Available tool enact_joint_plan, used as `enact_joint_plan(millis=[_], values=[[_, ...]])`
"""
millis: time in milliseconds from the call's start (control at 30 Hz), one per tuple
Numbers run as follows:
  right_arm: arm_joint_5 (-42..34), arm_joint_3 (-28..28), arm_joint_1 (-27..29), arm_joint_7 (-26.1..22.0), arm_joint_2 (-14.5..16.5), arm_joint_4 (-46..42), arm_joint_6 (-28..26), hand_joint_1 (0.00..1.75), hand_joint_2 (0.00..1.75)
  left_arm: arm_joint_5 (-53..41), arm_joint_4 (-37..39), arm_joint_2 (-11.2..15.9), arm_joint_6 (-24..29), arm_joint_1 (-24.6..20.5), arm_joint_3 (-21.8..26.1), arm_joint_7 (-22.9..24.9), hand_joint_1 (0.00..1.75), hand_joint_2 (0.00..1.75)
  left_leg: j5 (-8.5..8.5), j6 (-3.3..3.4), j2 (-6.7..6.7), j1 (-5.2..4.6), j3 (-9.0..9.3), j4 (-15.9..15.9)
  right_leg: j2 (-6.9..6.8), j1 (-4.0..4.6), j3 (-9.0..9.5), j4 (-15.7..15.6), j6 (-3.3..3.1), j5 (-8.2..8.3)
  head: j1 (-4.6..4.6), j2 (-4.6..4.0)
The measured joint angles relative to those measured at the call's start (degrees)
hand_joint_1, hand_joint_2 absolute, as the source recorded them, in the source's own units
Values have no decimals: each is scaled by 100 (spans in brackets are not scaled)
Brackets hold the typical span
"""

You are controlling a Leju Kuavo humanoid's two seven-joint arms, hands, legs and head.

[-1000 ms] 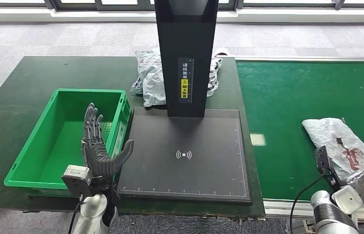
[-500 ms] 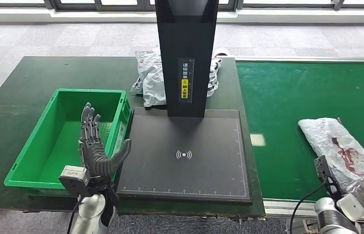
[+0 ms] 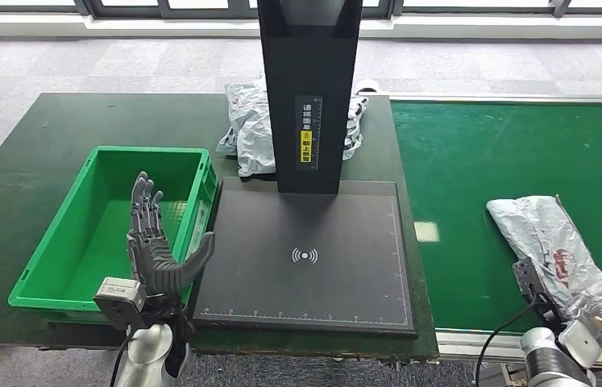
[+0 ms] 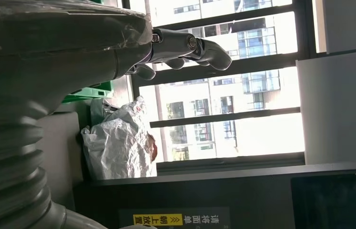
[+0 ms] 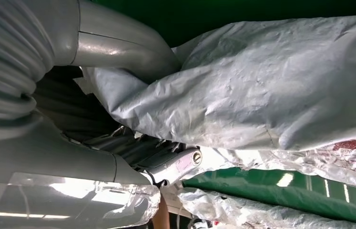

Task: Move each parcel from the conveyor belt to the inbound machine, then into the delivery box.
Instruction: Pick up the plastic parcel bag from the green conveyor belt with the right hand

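A crumpled silver parcel [image 3: 557, 251] with red print lies on the green conveyor belt [image 3: 491, 153] at the right. My right hand [image 3: 586, 337] is under its near end. In the right wrist view the thumb [image 5: 118, 50] lies over the parcel [image 5: 261, 90] and darker fingers [image 5: 166, 162] curl beneath, so the hand grips it. My left hand [image 3: 155, 248] stands upright and open, holding nothing, at the near right corner of the green delivery box [image 3: 47, 254]. The black inbound machine's plate [image 3: 305, 290] lies between the two hands.
The machine's black column [image 3: 309, 81] rises behind the plate. Two more silver parcels [image 3: 247, 129] lie behind the column on the dark table; one parcel [image 4: 118, 148] is in the left wrist view too. A small white tag [image 3: 425, 231] lies on the belt's left part.
My right hand has dropped lower and slipped under the parcel's near end, and the parcel has shifted slightly left. My left hand has drifted a little left and down, still open.
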Motion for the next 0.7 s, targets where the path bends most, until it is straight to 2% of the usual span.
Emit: enact_joint_plan(millis=[233,367,467,567,633,700], values=[[28,1,0,-66,4,0,-82,175,175,3,-3,0,13,4,-1,0,0,175,0,0,-1,0,-3,0,-1,0,0,0,0,0,0,-1],[165,5,-1,-454,120,-76,-501,175,175,11,-13,2,107,44,-2,0,0,175,0,0,0,0,-7,-2,0,0,0,0,0,0,1,-1],[265,146,70,-1032,494,-590,-884,175,175,3,-14,3,169,60,-12,0,0,175,2,-2,3,2,-4,-3,3,4,-1,1,-1,0,0,-1],[117,505,200,-1596,1007,-1333,-979,175,175,-9,2,4,203,53,-33,0,0,175,6,-9,8,6,-1,-3,8,15,-4,1,-3,1,0,0],[-230,747,274,-2000,1309,-1687,-959,175,175,-12,19,5,205,47,-49,0,0,175,9,-13,3,11,-2,-5,4,18,-5,1,-7,0,0,-1],[-949,1031,373,-2682,1603,-1981,-819,175,175,-13,42,7,202,39,-61,0,0,175,12,-18,-2,19,-4,-8,0,19,-4,2,-8,-1,1,-1]])
